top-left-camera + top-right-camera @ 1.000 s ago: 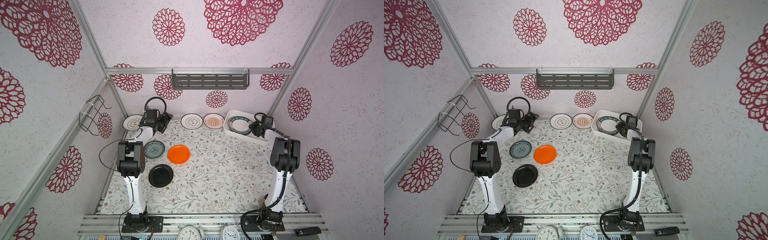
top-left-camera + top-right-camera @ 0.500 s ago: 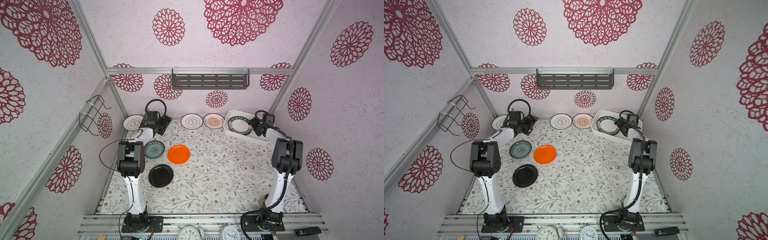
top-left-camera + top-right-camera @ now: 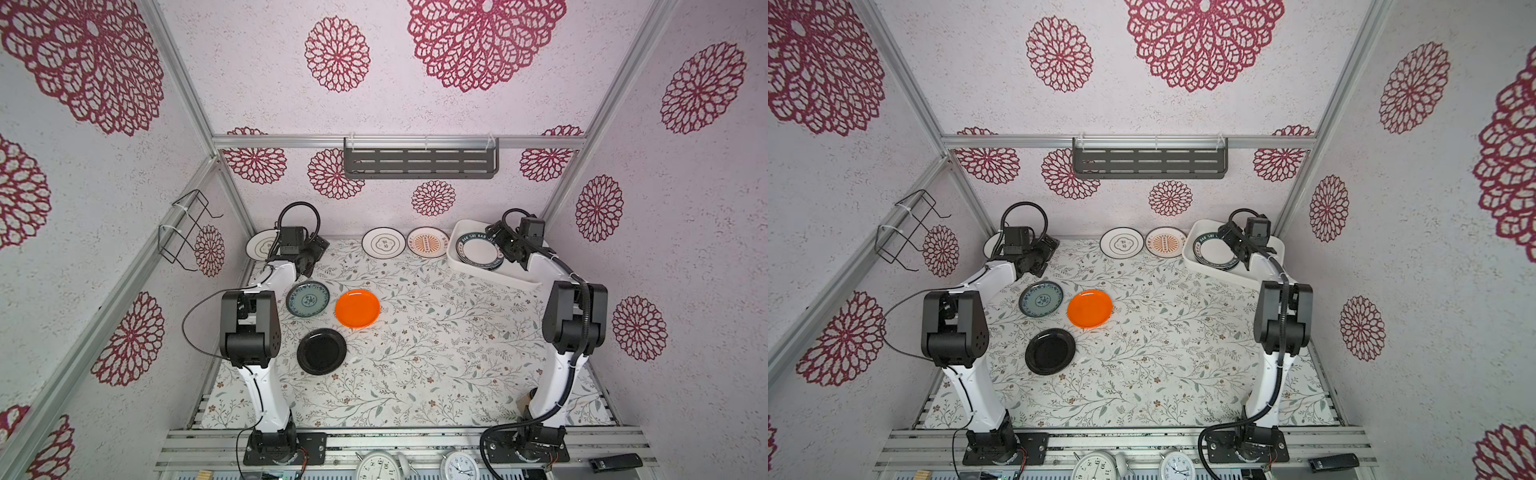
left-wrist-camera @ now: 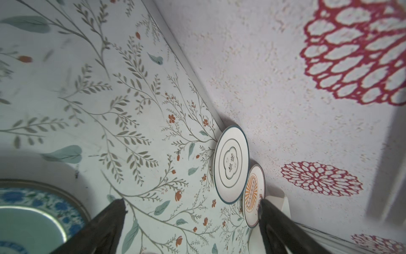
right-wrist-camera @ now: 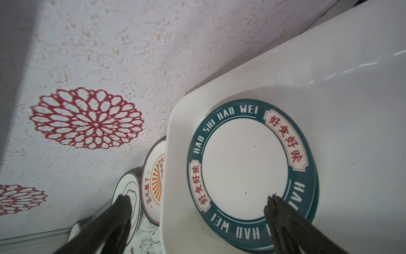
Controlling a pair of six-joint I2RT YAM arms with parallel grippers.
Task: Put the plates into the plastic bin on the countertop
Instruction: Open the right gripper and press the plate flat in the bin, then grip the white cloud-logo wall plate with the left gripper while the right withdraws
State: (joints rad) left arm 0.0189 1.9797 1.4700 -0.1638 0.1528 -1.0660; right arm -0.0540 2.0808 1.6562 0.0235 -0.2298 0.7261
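Since the right gripper [image 5: 197, 198] hangs over the plastic bin [image 5: 329, 77] with its jaws spread wide and nothing between them, the step in hand reads as a release, and what matters now is a clean exit. 1 fingertip [image 5: 274, 206] shows over the green-rimmed plate [image 5: 243, 171], which lies flat in the bin on top of what looks like a 2nd plate of the same kind. I would lift straight up until the fingers clear the bin's wall, then swing away, so that nothing drags the stack or tips the tub.

Take the countertop [image 3: 436, 332] as a clock face with 12 at the back wall. The bin sits at about 2. Just beside it at 12 lie the sunburst plate [image 3: 428, 242] and a ringed plate [image 3: 383, 243], close to the wall, so a low sideways approach to a rim would suit them. Another ringed plate [image 3: 257, 247] is at 10, partly hidden by the left arm.

The left gripper [image 4: 190, 202] is likewise wide open and empty, near 10. The teal plate [image 3: 307, 299] and orange plate [image 3: 357, 308] lie at 9, the black plate [image 3: 321, 351] at 8. That makes 6 to go.
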